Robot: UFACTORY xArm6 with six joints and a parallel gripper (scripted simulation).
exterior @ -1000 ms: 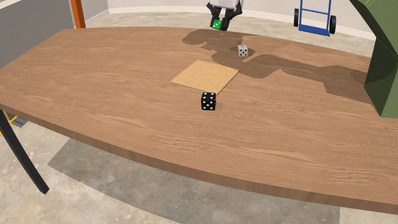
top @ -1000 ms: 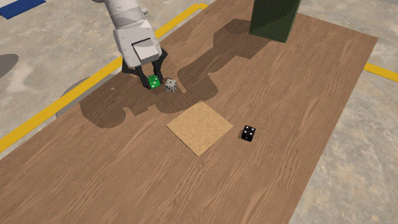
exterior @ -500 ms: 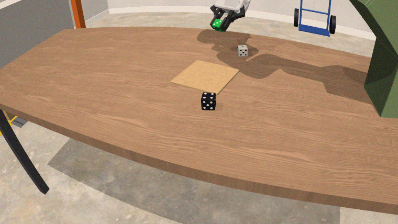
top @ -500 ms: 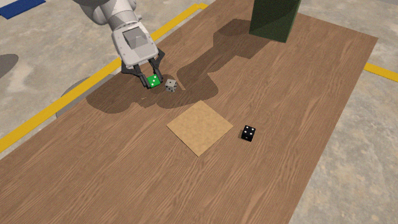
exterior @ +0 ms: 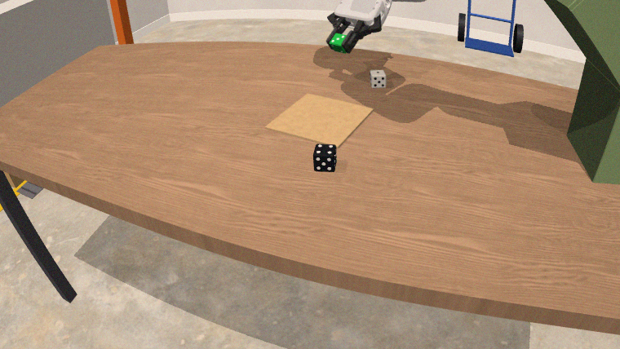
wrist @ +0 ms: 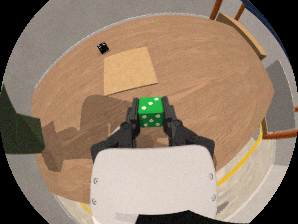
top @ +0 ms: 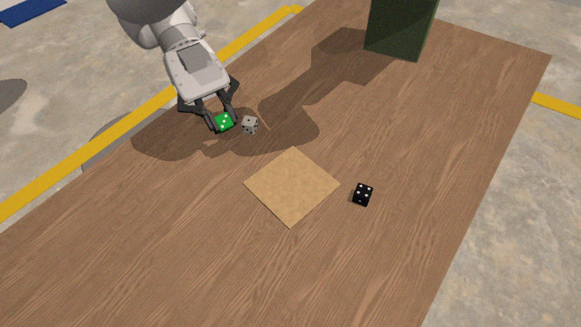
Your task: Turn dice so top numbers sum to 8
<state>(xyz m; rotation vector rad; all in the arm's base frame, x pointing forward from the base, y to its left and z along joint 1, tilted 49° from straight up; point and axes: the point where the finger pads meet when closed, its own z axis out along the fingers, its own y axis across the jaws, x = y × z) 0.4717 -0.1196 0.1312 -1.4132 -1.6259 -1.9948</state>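
My gripper (top: 222, 121) is shut on the green die (top: 224, 121) and holds it tilted, well above the table near its far edge; it also shows in the exterior view (exterior: 338, 41) and the wrist view (wrist: 150, 112). The grey die (top: 249, 124) (exterior: 378, 78) lies on the table just right of the gripper, off the mat, with one pip on top. The tan mat (top: 291, 185) (exterior: 320, 118) lies flat mid-table with no die on it. The black die (top: 361, 194) (exterior: 325, 156) lies on the table just off the mat's right corner, four pips on top.
A tall dark green box (top: 400, 26) (exterior: 598, 90) stands at the table's back right. A yellow floor line (top: 101, 137) runs along the table's left edge. A blue hand truck (exterior: 489, 25) stands on the floor beyond the table.
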